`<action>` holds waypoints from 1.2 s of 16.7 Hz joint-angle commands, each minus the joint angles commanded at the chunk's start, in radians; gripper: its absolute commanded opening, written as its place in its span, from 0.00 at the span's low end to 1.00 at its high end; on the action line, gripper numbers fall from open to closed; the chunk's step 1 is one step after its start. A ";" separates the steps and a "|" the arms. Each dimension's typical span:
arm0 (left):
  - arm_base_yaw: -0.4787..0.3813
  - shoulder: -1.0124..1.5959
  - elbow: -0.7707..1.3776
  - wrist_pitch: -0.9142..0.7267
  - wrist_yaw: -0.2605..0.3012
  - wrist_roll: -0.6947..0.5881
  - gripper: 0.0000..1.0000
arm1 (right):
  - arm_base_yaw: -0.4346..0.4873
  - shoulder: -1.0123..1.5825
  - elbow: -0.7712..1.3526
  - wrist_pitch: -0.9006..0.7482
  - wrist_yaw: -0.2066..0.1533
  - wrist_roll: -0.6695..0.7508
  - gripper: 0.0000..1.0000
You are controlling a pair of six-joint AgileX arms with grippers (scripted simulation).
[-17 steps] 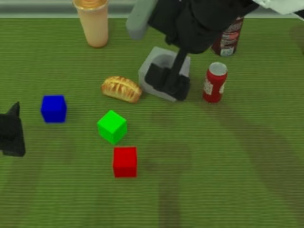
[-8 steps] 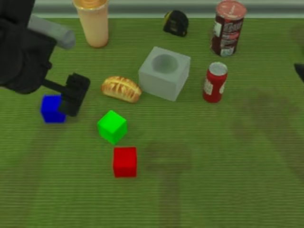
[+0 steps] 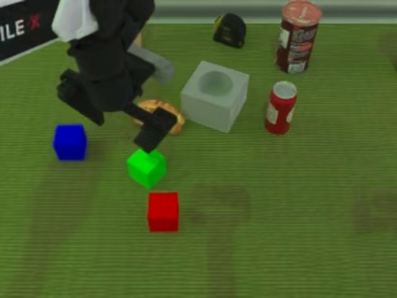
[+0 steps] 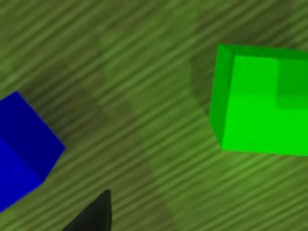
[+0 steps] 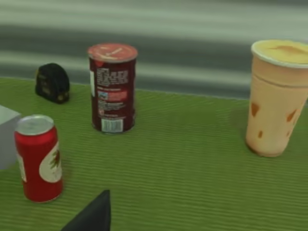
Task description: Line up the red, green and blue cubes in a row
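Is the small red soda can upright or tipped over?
Upright: the red soda can stands on its base, silver top facing up, beside the grey block.

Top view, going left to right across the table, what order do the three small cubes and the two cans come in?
blue cube → green cube → red cube → red soda can → tall dark red canister

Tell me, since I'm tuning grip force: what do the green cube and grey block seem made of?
Green cube: looks like hard matte plastic, with flat uniform colour and sharp edges. Grey block: probably matte plastic or cast stone, plain grey with a smooth round hollow. Neither is certain.
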 joint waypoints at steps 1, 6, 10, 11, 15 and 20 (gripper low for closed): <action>-0.010 0.046 0.041 -0.024 0.000 0.004 1.00 | -0.017 -0.057 -0.056 0.036 0.005 0.015 1.00; -0.033 0.147 0.136 -0.079 0.001 0.014 1.00 | -0.057 -0.181 -0.179 0.120 0.019 0.050 1.00; -0.029 0.149 0.137 -0.079 0.001 0.014 1.00 | -0.057 -0.181 -0.179 0.120 0.019 0.050 1.00; -0.029 0.150 0.134 -0.076 0.001 0.015 1.00 | -0.057 -0.181 -0.179 0.120 0.019 0.050 1.00; -0.031 0.183 0.055 0.040 0.001 0.017 1.00 | -0.057 -0.181 -0.179 0.120 0.019 0.050 1.00; -0.031 0.234 -0.050 0.194 0.002 0.017 1.00 | -0.057 -0.181 -0.179 0.120 0.019 0.050 1.00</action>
